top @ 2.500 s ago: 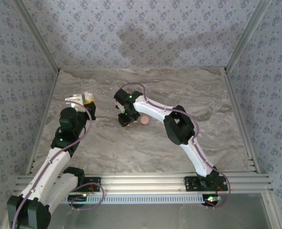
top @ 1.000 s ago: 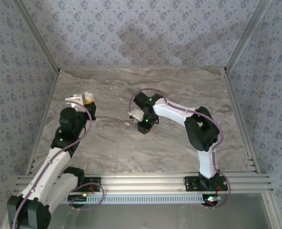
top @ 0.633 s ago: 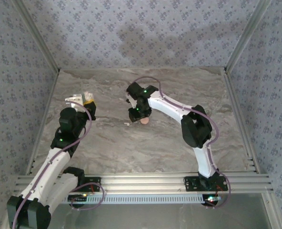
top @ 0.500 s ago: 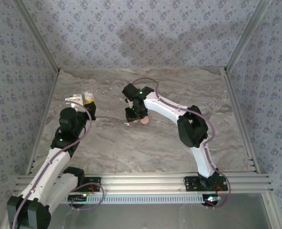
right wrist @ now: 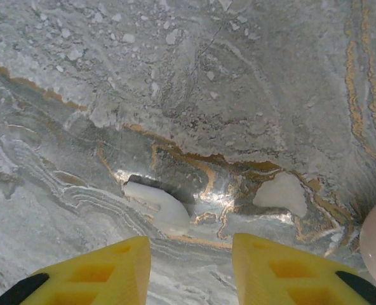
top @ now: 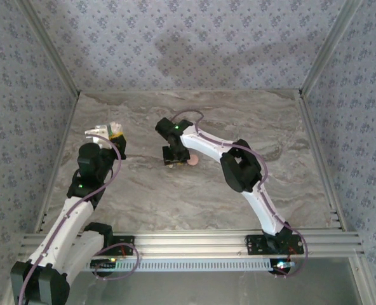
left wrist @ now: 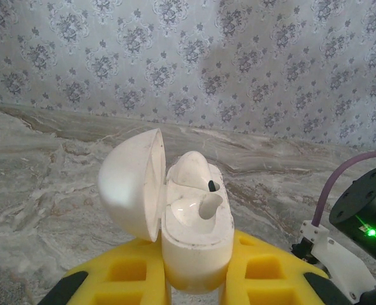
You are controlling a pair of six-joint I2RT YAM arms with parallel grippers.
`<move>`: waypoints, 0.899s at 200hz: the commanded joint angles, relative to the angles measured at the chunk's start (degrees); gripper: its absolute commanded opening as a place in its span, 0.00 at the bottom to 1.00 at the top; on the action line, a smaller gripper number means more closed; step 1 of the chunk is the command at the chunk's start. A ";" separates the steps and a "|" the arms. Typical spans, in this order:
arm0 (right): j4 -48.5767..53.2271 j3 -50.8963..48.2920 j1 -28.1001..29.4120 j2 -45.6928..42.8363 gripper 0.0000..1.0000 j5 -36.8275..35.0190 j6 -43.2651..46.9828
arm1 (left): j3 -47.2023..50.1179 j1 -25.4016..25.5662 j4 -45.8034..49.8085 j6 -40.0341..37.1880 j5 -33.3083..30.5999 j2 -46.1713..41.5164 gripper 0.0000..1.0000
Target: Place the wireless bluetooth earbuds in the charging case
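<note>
The charging case (left wrist: 188, 251) is a glossy white, egg-shaped shell. It stands upright with its lid (left wrist: 132, 184) swung open to the left, clamped between the yellow fingers (left wrist: 131, 273) of the left gripper (left wrist: 197, 257). One white earbud (left wrist: 199, 206) sits in the case, its rounded head showing. A second earbud (right wrist: 157, 206), white and curved, lies on its side on the marble table (right wrist: 239, 76).
</note>
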State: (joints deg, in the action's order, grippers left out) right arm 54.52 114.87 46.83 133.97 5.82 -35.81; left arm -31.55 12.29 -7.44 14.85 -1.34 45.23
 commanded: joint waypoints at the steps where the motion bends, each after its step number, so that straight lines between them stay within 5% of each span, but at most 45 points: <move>1: 1.52 2.50 0.62 2.02 0.39 -0.56 -1.60 | -0.01 -0.58 -0.91 -0.62 0.96 0.23 0.14; 180: -0.16 2.11 1.55 3.42 0.23 -1.42 -0.73 | 0.03 -0.96 -0.64 -0.61 1.25 -0.05 0.14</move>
State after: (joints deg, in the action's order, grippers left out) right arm 53.23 116.84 47.68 136.92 5.76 -36.64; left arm -31.55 11.62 -7.44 14.85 -0.84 45.58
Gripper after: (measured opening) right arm 0.241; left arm 0.181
